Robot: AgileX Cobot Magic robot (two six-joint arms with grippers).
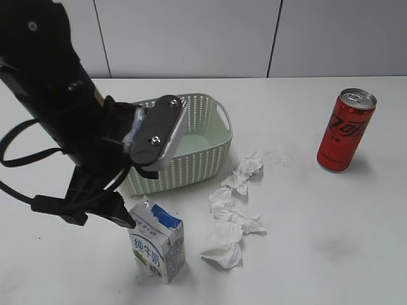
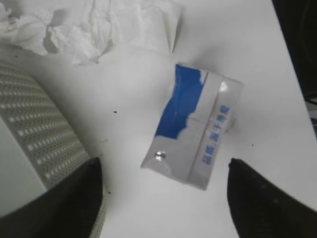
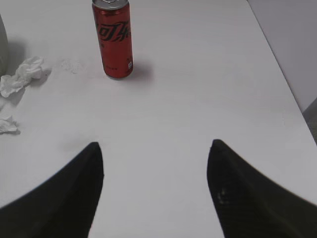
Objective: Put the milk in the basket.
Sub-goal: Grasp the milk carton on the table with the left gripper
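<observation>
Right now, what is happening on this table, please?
The left claw hangs open just above the milk, which stands upright on the table in front of the basket. Nothing is gripped yet. The right claw is open too, over bare table, far from the red can. Crumpled tissues lie beside the milk.

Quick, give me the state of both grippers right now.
Left gripper: open, empty, jaws spread above the milk, not touching it.
Right gripper: open, empty, over bare table.
</observation>
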